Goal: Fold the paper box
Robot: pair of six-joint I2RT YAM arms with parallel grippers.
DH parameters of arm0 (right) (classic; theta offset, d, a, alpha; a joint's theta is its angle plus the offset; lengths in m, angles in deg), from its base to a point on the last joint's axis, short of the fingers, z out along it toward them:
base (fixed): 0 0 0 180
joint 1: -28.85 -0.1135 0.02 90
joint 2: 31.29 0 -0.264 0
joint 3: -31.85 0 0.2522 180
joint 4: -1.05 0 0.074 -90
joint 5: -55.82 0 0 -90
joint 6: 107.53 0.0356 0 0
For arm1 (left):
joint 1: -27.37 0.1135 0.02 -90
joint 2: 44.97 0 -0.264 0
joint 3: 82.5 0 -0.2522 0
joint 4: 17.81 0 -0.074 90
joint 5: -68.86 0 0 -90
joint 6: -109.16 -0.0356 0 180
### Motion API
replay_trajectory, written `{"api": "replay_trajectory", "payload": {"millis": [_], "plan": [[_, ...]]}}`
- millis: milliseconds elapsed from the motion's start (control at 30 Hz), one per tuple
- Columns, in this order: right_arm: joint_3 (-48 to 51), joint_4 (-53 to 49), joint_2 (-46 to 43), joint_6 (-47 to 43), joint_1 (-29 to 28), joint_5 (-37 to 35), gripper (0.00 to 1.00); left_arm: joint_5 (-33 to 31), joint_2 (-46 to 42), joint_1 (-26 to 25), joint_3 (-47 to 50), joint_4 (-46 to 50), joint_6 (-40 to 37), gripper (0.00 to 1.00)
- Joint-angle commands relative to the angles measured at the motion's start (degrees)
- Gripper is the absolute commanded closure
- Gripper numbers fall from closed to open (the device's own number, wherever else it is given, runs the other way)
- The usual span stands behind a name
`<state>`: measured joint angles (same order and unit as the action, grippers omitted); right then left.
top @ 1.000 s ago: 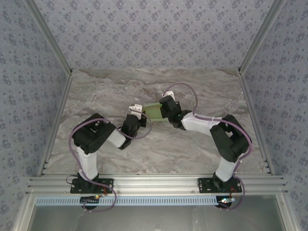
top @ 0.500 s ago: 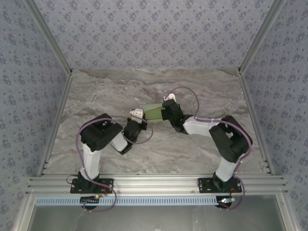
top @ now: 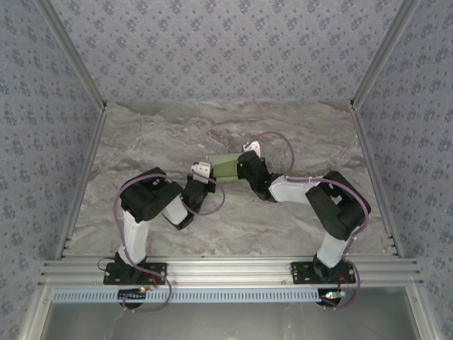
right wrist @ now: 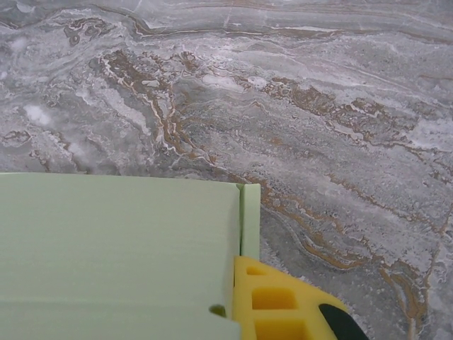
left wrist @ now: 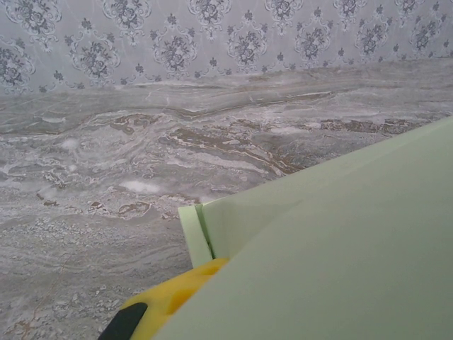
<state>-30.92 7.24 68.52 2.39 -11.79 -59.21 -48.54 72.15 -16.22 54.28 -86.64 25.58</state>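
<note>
The paper box (top: 224,167) is pale green card held above the middle of the marble table, between both grippers. My left gripper (top: 205,172) grips its left end and my right gripper (top: 243,166) its right end. In the left wrist view a broad panel of the paper box (left wrist: 340,248) covers the lower right, with a narrow folded flap at its corner and one yellow finger (left wrist: 170,301) under it; the left gripper (left wrist: 212,273) is shut on the card. In the right wrist view the paper box (right wrist: 120,241) lies lower left, and the right gripper (right wrist: 237,287) is shut on its edge beside a yellow finger (right wrist: 283,308).
The marble table (top: 156,134) is walled by patterned panels at the back and sides. An aluminium rail (top: 226,269) runs along the near edge, where both arm bases are bolted.
The left arm's elbow has swung right and its gripper has drawn back a little. The right gripper has lowered slightly. The box now sits more level between them.
</note>
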Motion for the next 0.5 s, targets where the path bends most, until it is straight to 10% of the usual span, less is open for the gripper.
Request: {"api": "replay_trajectory", "payload": {"millis": [0,467], "plan": [[1.1,-10.2,0.6,5.0,-0.3,6.3,1.00,1.2,1.6,-1.1,2.6,11.0,-1.1,1.00],[8.7,0.0,3.0,3.2,-1.3,2.9,1.00,-0.3,2.3,-1.5,4.3,7.4,-1.9,1.00]]}}
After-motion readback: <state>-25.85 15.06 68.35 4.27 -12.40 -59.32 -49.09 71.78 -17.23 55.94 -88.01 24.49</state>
